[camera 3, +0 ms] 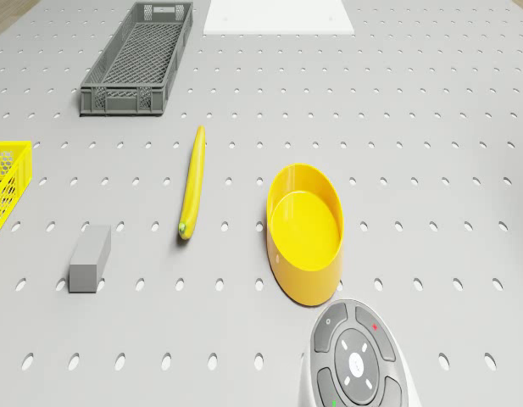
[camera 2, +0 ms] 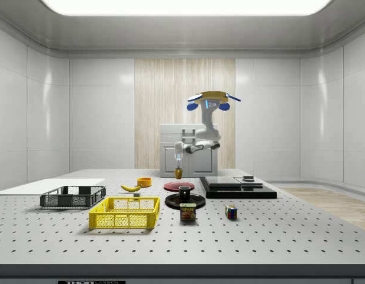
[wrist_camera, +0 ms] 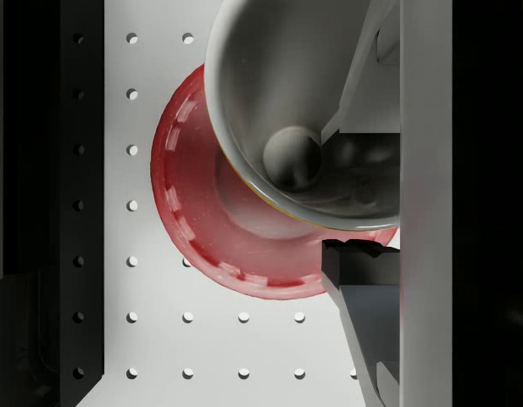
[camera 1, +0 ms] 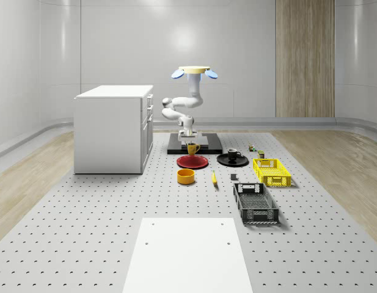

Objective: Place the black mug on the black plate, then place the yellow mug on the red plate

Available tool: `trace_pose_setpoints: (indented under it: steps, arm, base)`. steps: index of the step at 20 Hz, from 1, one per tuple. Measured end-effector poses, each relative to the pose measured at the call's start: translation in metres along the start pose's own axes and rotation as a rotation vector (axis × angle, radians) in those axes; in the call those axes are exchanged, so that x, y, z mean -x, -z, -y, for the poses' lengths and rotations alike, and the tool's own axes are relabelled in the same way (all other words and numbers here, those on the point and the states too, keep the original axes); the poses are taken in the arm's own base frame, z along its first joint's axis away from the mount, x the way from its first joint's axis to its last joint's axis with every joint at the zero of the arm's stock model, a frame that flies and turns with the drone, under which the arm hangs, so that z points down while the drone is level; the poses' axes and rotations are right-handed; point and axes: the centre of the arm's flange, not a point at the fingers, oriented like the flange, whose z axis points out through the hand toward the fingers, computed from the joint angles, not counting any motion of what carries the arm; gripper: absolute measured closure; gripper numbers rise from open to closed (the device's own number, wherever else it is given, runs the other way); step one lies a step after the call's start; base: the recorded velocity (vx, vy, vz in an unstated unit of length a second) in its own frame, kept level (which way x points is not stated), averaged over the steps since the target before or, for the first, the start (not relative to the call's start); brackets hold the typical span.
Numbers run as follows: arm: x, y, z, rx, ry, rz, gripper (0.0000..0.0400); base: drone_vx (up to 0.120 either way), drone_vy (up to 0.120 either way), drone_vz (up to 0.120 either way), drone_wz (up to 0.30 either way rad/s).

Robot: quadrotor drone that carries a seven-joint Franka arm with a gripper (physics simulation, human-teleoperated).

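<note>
Claw (camera 1: 189, 141) grips the yellow mug (camera 1: 192, 148) by its rim, one finger inside the cup and one outside, holding it just above the red plate (camera 1: 192, 162). In the wrist view the mug's pale interior (wrist_camera: 303, 110) hangs over the plate's far part (wrist_camera: 219, 229), with the mug off centre. The drone (camera 1: 195, 72) hovers above the black slab (camera 1: 203, 145) behind the plates, arm folded down toward the worktop (camera 1: 84, 207). Beside the red plate, on the whole-scene view's right, the black mug (camera 1: 232, 154) sits on the black plate (camera 1: 233, 160). A yellow bowl (camera 3: 305, 231) and banana (camera 3: 191, 182) lie nearby.
</note>
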Motion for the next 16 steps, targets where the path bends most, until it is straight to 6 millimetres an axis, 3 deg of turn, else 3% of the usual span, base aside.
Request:
trace_pose_setpoints:
  steps: [8,16]
  arm:
    - [0.000,-0.027,-0.002,0.000,0.000,0.000,0.0290]
    - [0.009,-0.041,-0.012,0.000,0.000,0.000,0.0290]
  base:
    - [0.000,0.000,0.000,0.000]
    - [0.000,0.000,0.000,0.000]
